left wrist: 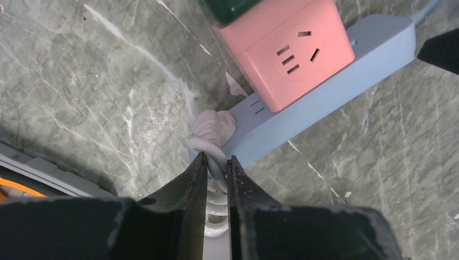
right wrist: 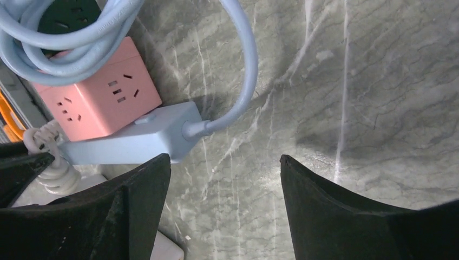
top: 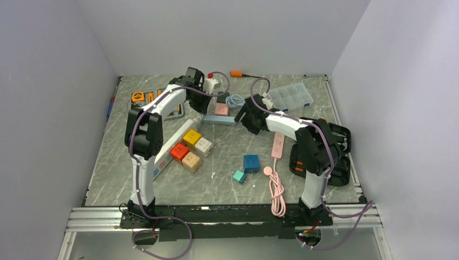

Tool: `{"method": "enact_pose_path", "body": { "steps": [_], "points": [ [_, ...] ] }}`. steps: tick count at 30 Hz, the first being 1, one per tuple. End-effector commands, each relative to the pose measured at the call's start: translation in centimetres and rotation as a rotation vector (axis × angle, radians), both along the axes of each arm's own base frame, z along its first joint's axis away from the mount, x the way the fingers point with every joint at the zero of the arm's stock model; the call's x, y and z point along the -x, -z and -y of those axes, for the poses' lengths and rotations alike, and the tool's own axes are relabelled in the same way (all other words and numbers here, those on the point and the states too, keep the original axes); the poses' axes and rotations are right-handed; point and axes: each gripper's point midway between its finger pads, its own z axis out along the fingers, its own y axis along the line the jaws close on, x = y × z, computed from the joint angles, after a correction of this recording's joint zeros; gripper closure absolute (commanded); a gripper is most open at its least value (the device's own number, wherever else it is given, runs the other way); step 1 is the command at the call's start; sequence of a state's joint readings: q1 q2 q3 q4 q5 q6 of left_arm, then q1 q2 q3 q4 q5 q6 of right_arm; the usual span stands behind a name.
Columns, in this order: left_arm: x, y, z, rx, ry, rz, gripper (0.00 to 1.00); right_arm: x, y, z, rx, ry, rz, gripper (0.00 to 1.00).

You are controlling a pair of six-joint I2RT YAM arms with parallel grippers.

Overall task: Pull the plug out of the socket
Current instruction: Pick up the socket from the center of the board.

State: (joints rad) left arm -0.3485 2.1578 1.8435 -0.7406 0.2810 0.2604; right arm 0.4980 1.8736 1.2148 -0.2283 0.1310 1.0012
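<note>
A pale blue socket strip (left wrist: pixel 319 86) lies on the marble table with a pink cube socket (left wrist: pixel 287 51) standing on it. A whitish plug (left wrist: pixel 215 125) sits in the strip's near end, and its coiled white cord (left wrist: pixel 217 197) runs back between my left fingers. My left gripper (left wrist: pixel 216 158) is shut on that cord just behind the plug. In the right wrist view the strip's other end (right wrist: pixel 141 142) and its blue cable (right wrist: pixel 241 81) lie just ahead of my right gripper (right wrist: pixel 224 160), which stands open over bare table and touches nothing. From above, both grippers (top: pixel 203 103) (top: pixel 244 116) flank the strip (top: pixel 219 119).
Coloured cube sockets (top: pixel 190 146) and a long white strip (top: pixel 168 149) lie left of centre. A pink power strip (top: pixel 277 145) with its coiled cord, two blue adapters (top: pixel 250 162), a clear compartment box (top: pixel 290 97) and a black case (top: pixel 338 149) lie to the right.
</note>
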Motion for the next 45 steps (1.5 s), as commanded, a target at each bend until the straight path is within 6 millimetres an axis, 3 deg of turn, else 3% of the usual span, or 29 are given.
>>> {"method": "enact_pose_path", "body": {
  "steps": [1, 8, 14, 30, 33, 37, 45],
  "points": [
    [3.5, 0.9, -0.2, -0.058, 0.083, -0.047, 0.84, -1.4, -1.5, -0.7, -0.103, 0.088, 0.047, 0.24],
    [6.7, 1.2, 1.3, -0.084, 0.137, -0.010, 0.89, -2.2, -2.4, -1.5, -0.217, 0.192, 0.074, 0.19],
    [7.9, 0.8, 1.4, -0.058, 0.102, -0.027, 0.91, -2.2, -0.8, -2.4, -0.247, 0.276, 0.034, 0.18],
    [9.3, -0.2, 1.8, -0.001, 0.056, -0.062, 0.90, -2.1, 3.1, -4.0, -0.198, 0.340, -0.095, 0.35],
    [9.5, -0.7, 1.7, 0.002, 0.056, -0.057, 0.90, -2.1, 3.1, -4.5, -0.178, 0.318, -0.129, 0.27],
    [9.7, -1.1, 1.3, -0.005, 0.049, -0.037, 0.90, -0.6, 3.4, -4.3, -0.161, 0.287, -0.190, 0.12],
    [9.6, -1.3, 0.5, -0.027, 0.028, -0.016, 0.91, 3.2, 3.4, -3.4, -0.140, 0.232, -0.285, 0.07]
  ]
}}
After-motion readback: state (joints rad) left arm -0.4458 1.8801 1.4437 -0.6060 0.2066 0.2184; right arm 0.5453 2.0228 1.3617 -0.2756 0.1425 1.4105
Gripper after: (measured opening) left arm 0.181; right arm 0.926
